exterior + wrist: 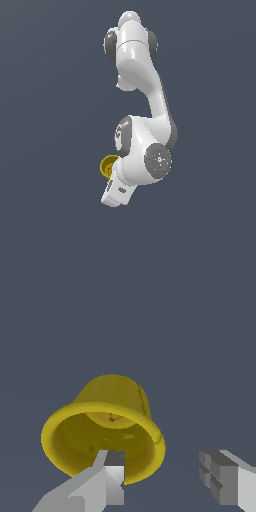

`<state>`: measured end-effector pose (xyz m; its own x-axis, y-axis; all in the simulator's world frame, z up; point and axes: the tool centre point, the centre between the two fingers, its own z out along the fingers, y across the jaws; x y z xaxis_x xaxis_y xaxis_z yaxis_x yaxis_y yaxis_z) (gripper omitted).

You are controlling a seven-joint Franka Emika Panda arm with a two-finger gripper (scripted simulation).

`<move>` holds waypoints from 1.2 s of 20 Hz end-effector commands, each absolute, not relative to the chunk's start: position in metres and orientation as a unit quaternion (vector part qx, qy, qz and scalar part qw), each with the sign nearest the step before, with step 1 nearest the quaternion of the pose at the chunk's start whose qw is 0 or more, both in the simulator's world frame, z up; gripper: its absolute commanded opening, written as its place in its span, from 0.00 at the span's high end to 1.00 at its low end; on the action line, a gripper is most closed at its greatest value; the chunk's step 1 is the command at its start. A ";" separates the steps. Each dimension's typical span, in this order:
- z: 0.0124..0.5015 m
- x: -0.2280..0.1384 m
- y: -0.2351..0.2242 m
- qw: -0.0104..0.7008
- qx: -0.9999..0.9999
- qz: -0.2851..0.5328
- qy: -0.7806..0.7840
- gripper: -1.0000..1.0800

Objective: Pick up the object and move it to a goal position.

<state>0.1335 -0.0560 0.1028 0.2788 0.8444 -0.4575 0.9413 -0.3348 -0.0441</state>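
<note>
The gripper (167, 481) stands wide open and grips nothing; one finger (112, 476) overlaps the near rim of the yellow cup (105, 428), and contact cannot be judged. The cup is mustard-yellow, tapered, hollow, with a flared lip, its mouth facing the wrist camera. In the exterior view it (107, 166) peeks out beside the arm's wrist.

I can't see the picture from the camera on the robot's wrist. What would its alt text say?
A mustard-yellow cup lies tipped on a plain dark grey-blue floor, its open mouth facing the camera so the hollow inside shows. The open gripper reaches toward it, with one grey finger in front of the cup's rim and the other off to one side.
</note>
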 end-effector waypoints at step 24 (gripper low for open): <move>0.074 0.129 -0.074 0.120 0.763 -0.227 0.594 0.38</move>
